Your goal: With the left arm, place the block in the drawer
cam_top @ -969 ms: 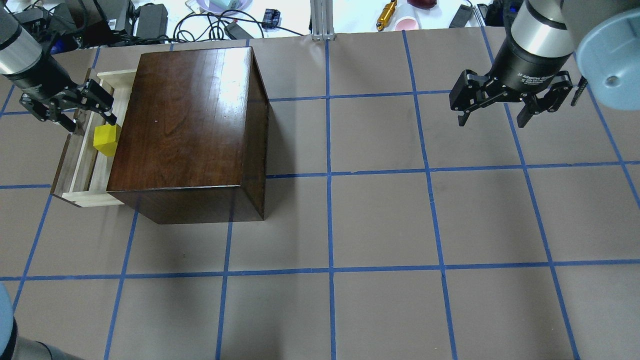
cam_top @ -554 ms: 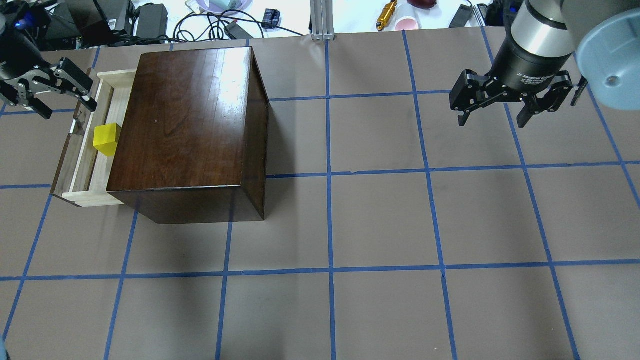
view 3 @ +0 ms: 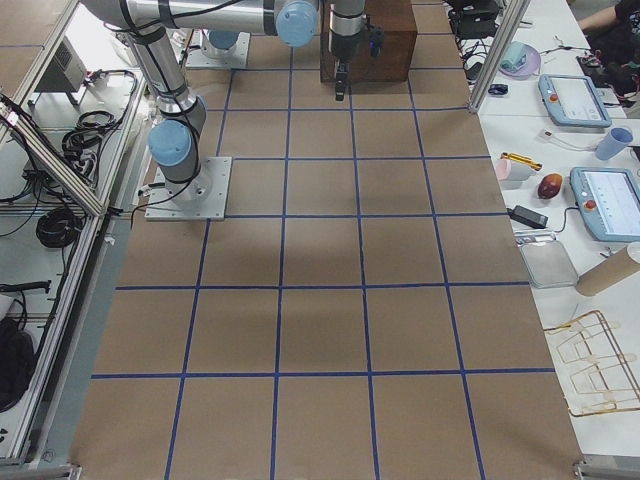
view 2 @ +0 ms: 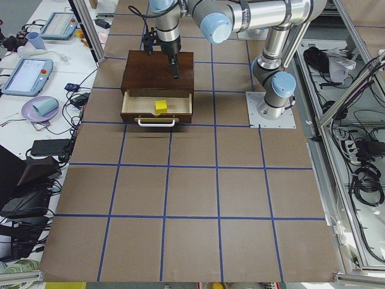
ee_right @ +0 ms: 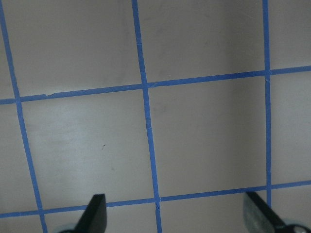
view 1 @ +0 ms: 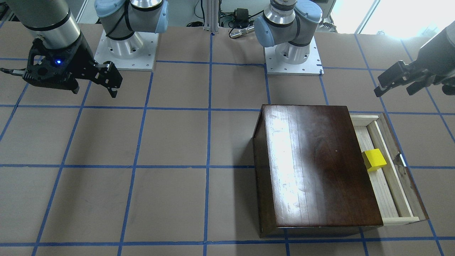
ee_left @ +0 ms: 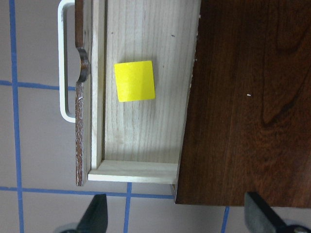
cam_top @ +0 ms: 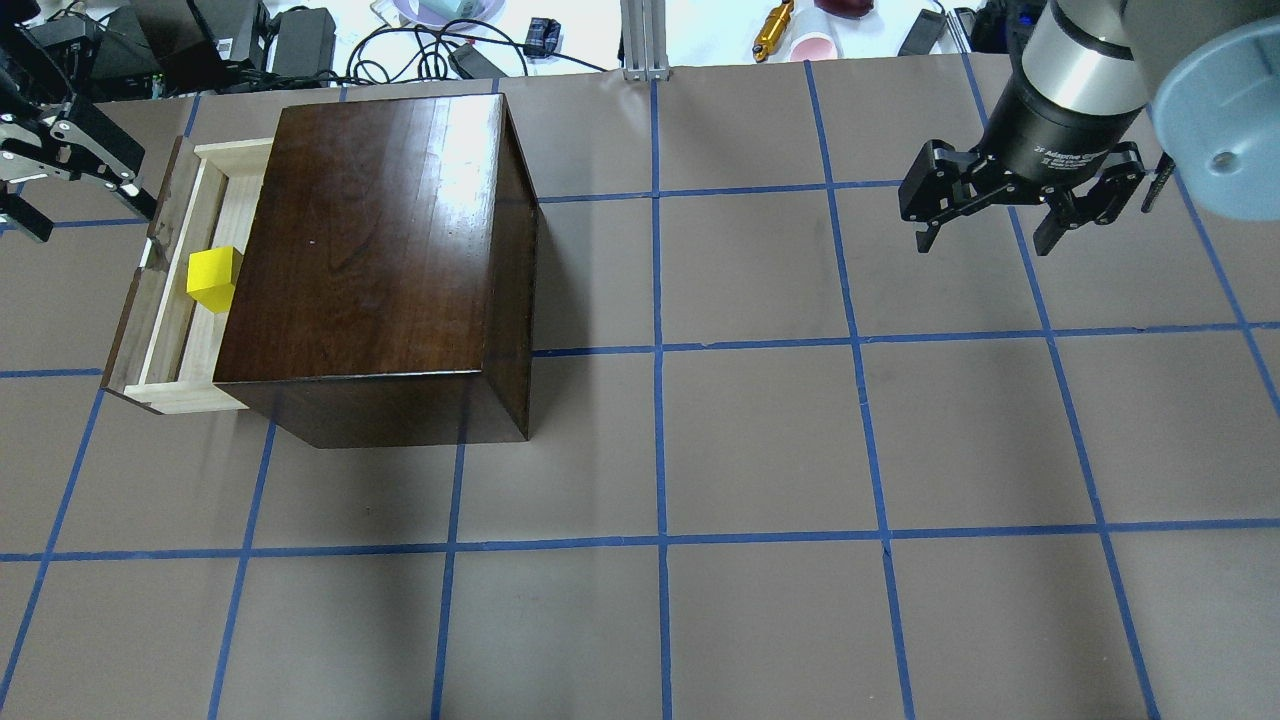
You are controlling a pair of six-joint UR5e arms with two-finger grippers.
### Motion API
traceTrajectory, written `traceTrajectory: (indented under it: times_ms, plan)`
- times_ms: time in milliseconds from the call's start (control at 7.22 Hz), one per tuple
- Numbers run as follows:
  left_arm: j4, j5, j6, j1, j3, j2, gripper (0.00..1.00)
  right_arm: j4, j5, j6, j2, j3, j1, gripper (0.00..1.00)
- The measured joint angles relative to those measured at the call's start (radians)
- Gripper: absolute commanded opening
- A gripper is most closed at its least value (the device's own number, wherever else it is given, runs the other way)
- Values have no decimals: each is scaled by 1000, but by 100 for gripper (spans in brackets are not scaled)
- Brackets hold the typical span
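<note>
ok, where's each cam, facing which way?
Front-facing: across table, facing robot; bases, left gripper, right gripper.
Overhead: behind robot, looking down; grippers.
Exterior left: left table end; left arm nearest.
Exterior right: right end; right arm nearest.
Left wrist: above block in drawer; fingers.
Right wrist: above table; fingers.
Shared: overhead, left wrist both show block.

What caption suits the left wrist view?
Small yellow cube resting in the open pale-wood drawer of a dark-brown wooden cabinet.

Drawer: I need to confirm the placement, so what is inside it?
A yellow block sits alone on the bare wooden floor of the drawer. Its back part runs under the cabinet, so that stretch is hidden.
</note>
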Motion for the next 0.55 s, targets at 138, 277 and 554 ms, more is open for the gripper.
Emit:
traceTrajectory:
  times_ms: [138,277,554]
  plan:
    - [-5,1,-8,-1,-1,6,100,0,0,0,0,0,0,100]
    - [-4,1,-19,-11,2,5,100,0,0,0,0,0,0,100]
    - [31,1,-118,-103,13,-7,100,0,0,0,0,0,0,100]
